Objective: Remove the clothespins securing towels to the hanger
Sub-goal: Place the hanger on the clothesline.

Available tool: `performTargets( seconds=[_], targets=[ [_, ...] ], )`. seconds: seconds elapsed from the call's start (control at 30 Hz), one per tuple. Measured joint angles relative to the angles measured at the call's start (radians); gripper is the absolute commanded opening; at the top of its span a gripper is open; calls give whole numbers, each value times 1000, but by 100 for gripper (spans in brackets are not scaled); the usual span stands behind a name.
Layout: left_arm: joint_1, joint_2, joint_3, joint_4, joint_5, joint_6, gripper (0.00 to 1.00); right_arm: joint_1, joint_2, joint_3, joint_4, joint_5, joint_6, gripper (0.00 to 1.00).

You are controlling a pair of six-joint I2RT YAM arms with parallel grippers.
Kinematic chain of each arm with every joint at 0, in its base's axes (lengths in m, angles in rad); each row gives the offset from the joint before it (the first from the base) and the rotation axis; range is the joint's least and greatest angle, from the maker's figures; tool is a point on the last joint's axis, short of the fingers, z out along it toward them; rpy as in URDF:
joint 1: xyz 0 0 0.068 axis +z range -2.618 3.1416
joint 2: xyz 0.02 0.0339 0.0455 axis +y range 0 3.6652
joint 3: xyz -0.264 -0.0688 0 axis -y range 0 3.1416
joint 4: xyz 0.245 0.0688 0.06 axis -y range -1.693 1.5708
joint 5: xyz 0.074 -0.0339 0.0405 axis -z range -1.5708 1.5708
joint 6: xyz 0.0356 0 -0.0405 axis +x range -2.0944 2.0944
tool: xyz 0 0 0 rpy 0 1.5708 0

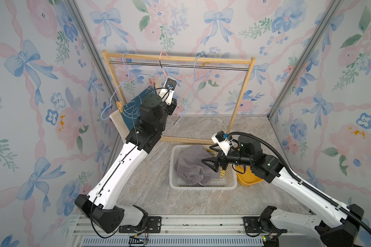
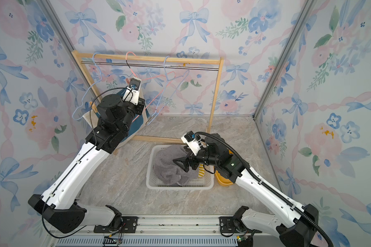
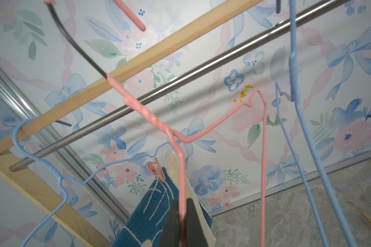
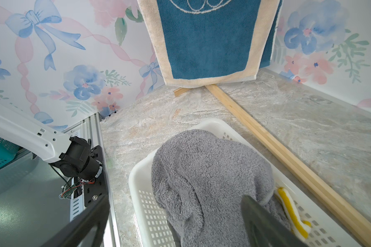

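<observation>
A dark blue towel point(image 1: 135, 107) with a cream border hangs from a light blue hanger point(image 1: 116, 89) at the rack's left end. A pink clothespin point(image 3: 156, 169) and a yellow-orange clothespin point(image 1: 119, 106) pin it there. My left gripper point(image 3: 183, 201) is shut on the wire of a bare pink hanger point(image 3: 219, 122), just in front of the blue towel point(image 3: 150, 205). My right gripper point(image 1: 211, 155) stands open over the grey towel point(image 4: 201, 171), which lies heaped in the white basket point(image 1: 201, 186). A yellow-and-white striped towel point(image 4: 291, 211) lies beneath the grey one.
The wooden rack point(image 1: 180, 58) with its metal rail spans the back, its base bar lying just behind the basket. A second bare blue hanger point(image 1: 196, 79) hangs right of the pink one. A yellow tub point(image 1: 247, 179) sits under my right arm.
</observation>
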Motion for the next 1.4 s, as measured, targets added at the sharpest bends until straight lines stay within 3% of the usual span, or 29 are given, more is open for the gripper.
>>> performTargets(
  seconds=[0.5, 0.93, 1.4],
  targets=[
    [-51, 156, 171, 0, -92, 137, 0, -2, 2, -12, 8, 0, 8, 97],
    [-54, 261, 272, 1, -104, 149, 0, -15, 2, -23, 7, 0, 8, 98],
    [-55, 313, 281, 1, -103, 142, 0, -20, 1, -34, 7, 1, 9, 98]
  ],
)
